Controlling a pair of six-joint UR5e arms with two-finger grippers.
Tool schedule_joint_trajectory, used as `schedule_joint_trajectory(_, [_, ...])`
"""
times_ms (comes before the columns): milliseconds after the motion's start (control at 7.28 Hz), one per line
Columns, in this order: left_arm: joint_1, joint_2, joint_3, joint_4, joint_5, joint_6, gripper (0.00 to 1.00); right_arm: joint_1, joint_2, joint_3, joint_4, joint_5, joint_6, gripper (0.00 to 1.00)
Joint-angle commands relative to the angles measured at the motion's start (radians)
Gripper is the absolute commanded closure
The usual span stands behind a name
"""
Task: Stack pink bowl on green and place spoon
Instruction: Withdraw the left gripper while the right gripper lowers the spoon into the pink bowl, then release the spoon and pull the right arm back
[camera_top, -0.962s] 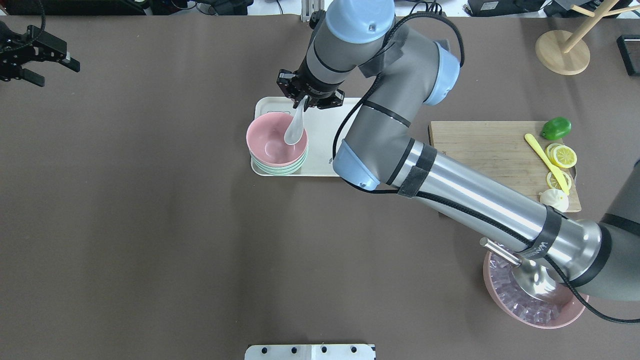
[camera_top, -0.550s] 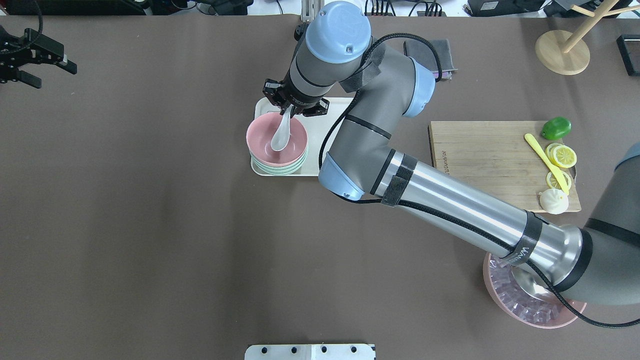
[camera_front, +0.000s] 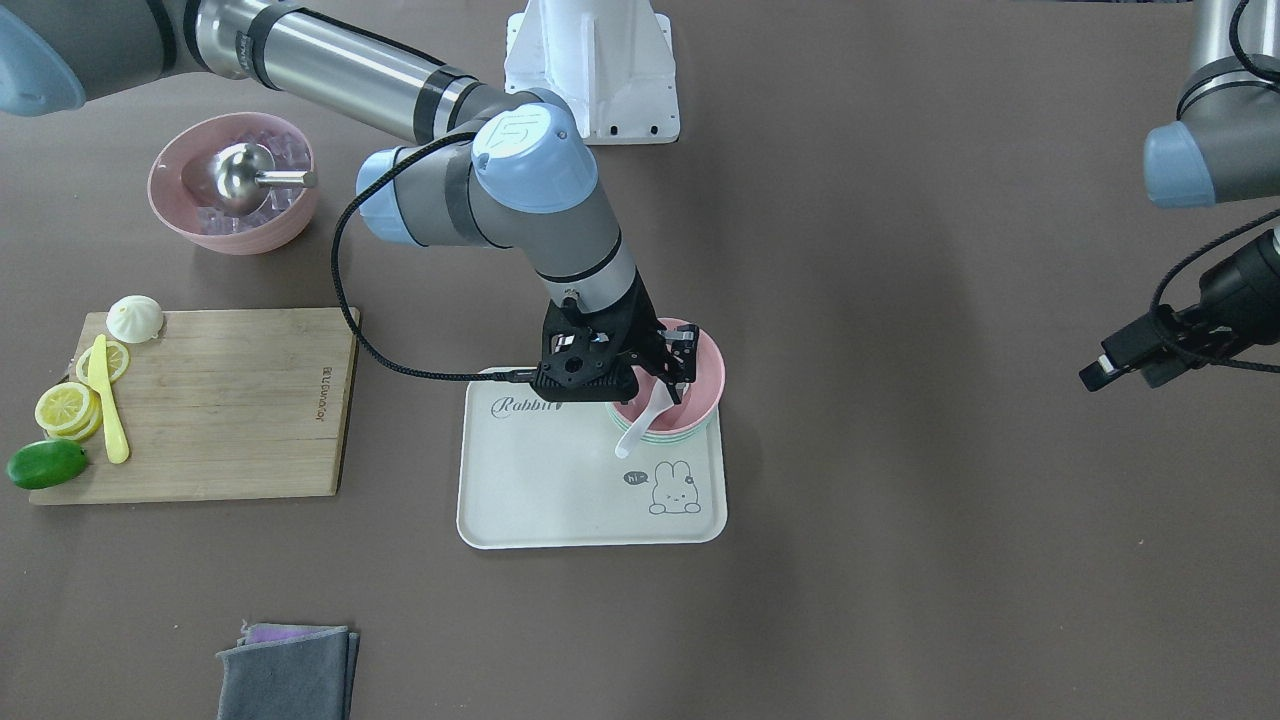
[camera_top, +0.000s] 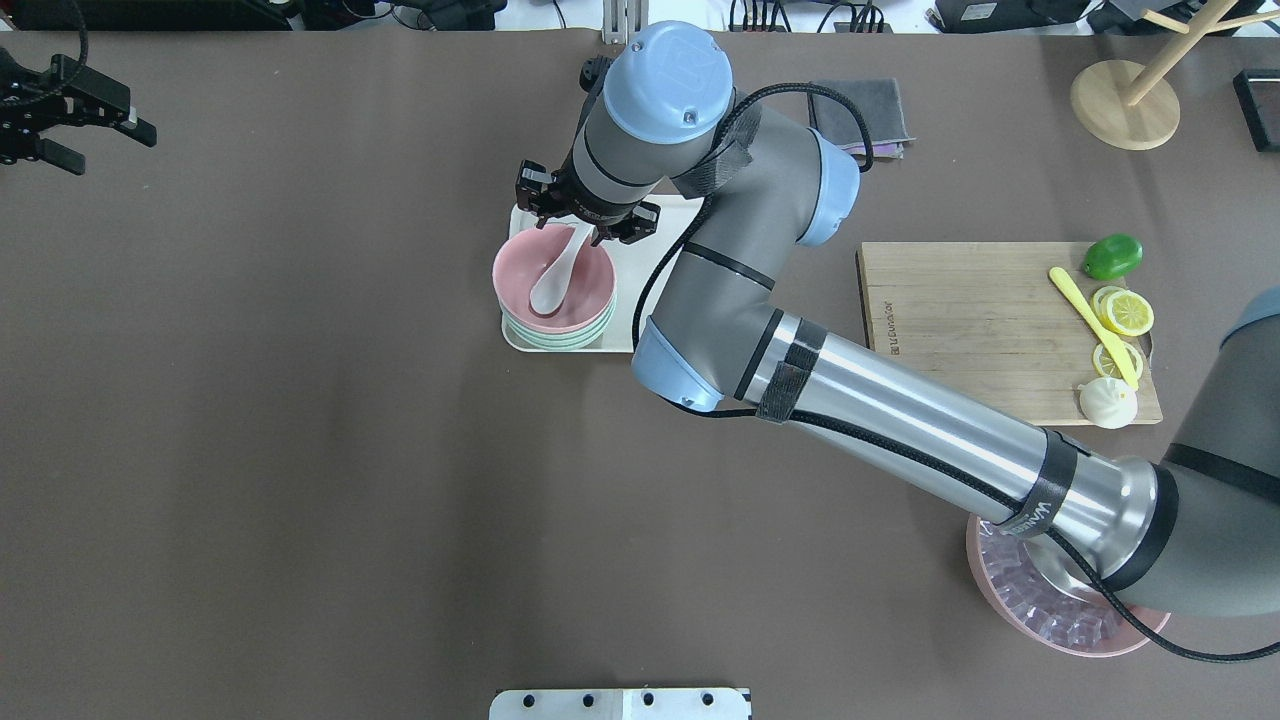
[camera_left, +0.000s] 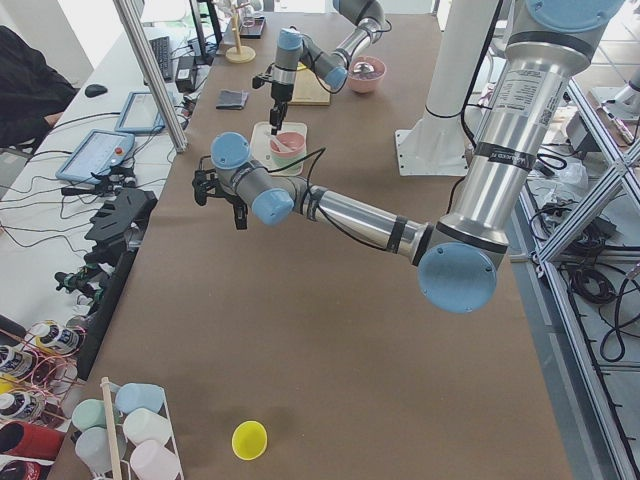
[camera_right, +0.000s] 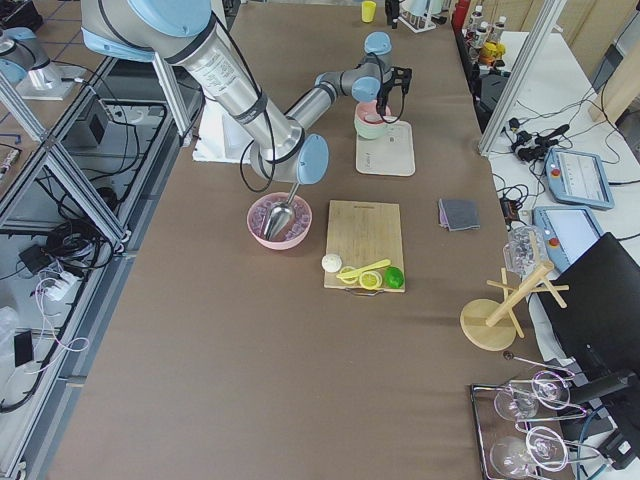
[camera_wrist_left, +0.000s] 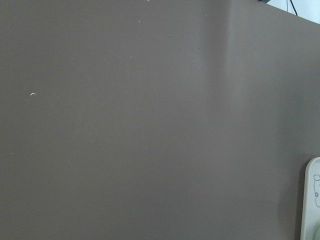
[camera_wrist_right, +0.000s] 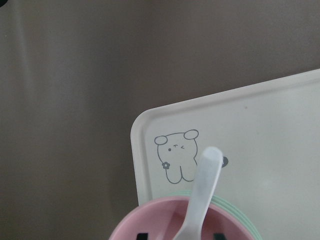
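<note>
The pink bowl (camera_top: 525, 265) sits stacked on the green bowls (camera_top: 555, 340) at the near left corner of the white tray (camera_front: 560, 480). The white spoon (camera_top: 553, 278) lies with its scoop inside the pink bowl, its handle leaning on the far rim. My right gripper (camera_top: 585, 222) hovers just over that handle with its jaws apart, not clamping it. In the right wrist view the spoon (camera_wrist_right: 202, 192) stands free between the fingertips (camera_wrist_right: 217, 235). My left gripper (camera_top: 75, 125) is open and empty at the table's far left corner.
A wooden cutting board (camera_top: 960, 310) with a lime, lemon slices, a yellow knife and a bun lies to the right. A pink bowl of ice (camera_front: 290, 225) with a metal scoop is near the robot's base. A grey cloth (camera_top: 860, 110) and a wooden stand (camera_top: 1125, 100) are at the back.
My right gripper carried the spoon leftward and down over the pink bowl, then its jaws parted. The spoon now rests in the bowl. The left arm has barely moved.
</note>
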Motion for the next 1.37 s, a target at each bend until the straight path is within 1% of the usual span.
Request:
schedule_joint_trajectory(0, [-0.009, 0.012, -0.025, 0.003, 0.069, 0.016, 0.01, 0.002, -0.009, 0.044, -0.045, 0.009, -0.003, 0.0])
schedule_joint_trajectory(137, [-0.079, 0.014, -0.008, 0.021, 0.075, 0.153, 0.01, 0.026, -0.046, 0.143, -0.221, 0.012, -0.097, 0.0])
schedule_joint_trajectory(275, [-0.167, 0.014, 0.007, 0.135, 0.077, 0.359, 0.01, 0.051, -0.09, 0.268, -0.469, 0.011, -0.285, 0.0])
schedule_joint_trajectory(412, [-0.238, 0.014, 0.001, 0.244, 0.089, 0.611, 0.01, 0.106, -0.166, 0.38, -0.62, 0.029, -0.42, 0.0])
schedule_joint_trajectory(550, [-0.28, 0.026, 0.01, 0.285, 0.103, 0.762, 0.01, 0.199, -0.289, 0.453, -0.664, 0.099, -0.544, 0.0])
schedule_joint_trajectory(687, [-0.291, 0.038, 0.01, 0.329, 0.103, 0.774, 0.01, 0.306, -0.466, 0.545, -0.671, 0.174, -0.732, 0.0])
schedule_joint_trajectory(824, [-0.291, 0.084, 0.003, 0.324, 0.101, 0.774, 0.01, 0.461, -0.615, 0.565, -0.673, 0.237, -1.011, 0.0])
schedule_joint_trajectory(962, [-0.293, 0.118, 0.0, 0.305, 0.1, 0.776, 0.01, 0.628, -0.72, 0.54, -0.688, 0.306, -1.258, 0.0])
schedule_joint_trajectory(1099, [-0.291, 0.139, 0.007, 0.296, 0.1, 0.776, 0.01, 0.778, -0.771, 0.435, -0.68, 0.391, -1.487, 0.0])
schedule_joint_trajectory(1237, [-0.29, 0.152, 0.019, 0.299, 0.13, 0.776, 0.01, 0.872, -0.779, 0.321, -0.677, 0.416, -1.661, 0.0])
